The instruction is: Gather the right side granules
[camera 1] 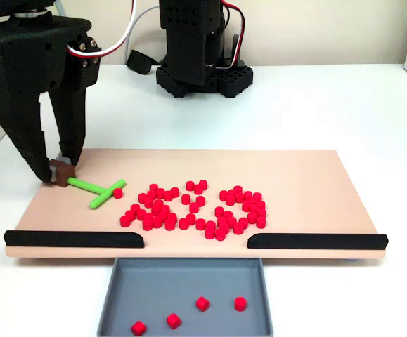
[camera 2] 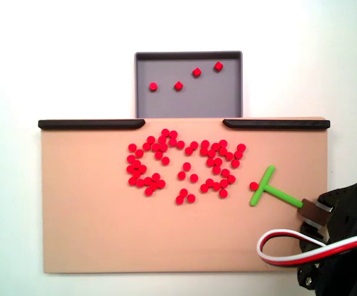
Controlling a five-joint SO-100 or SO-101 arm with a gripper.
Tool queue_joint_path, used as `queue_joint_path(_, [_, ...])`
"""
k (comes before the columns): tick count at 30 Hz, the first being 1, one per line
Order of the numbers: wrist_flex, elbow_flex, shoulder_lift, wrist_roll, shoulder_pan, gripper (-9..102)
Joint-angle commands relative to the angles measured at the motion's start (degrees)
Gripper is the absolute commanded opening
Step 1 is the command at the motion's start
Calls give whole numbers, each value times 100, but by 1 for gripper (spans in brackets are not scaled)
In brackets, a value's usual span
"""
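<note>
in a fixed view the end effector [camera 1: 61, 170] is reaching down at the left end of the tan board [camera 1: 308, 179], its two black fingers [camera 1: 71, 126] converging to a narrow tip. they are pinching a small brown block [camera 1: 61, 170], which is sitting on the end of the green t-shaped stick [camera 1: 99, 189]. the jaws are nearly pressed together around that block, with only the block's width between them. the stick is lying flat on the board, its crossbar pointing toward the granules [camera 1: 196, 208].

in another fixed view, looking down from above, the end effector [camera 2: 314, 213] is coming in from the lower right corner, the brown block [camera 2: 312, 211] is showing at its tip, and the stick [camera 2: 270, 191] is angling up and left from it. a red and white cable [camera 2: 301, 246] is looping beside the arm.

the granules [camera 2: 184, 163] are lying scattered in a loose spread across the middle of the board [camera 2: 104, 234]. one granule [camera 2: 254, 185] is sitting apart from the rest, just beside the crossbar of the stick. four more are lying in the grey tray [camera 2: 227, 105], which is butting against the board's edge at the gap between two black rails [camera 2: 92, 124]. the board and tray are resting on a white bench [camera 2: 18, 61], and the arm's black base [camera 1: 203, 70] is standing behind the board.
</note>
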Motion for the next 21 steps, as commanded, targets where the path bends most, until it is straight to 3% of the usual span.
queue_joint_path(1, [35,88,44,70,-88,0])
queue_joint_path(21, [35,141,35,272,-211,0])
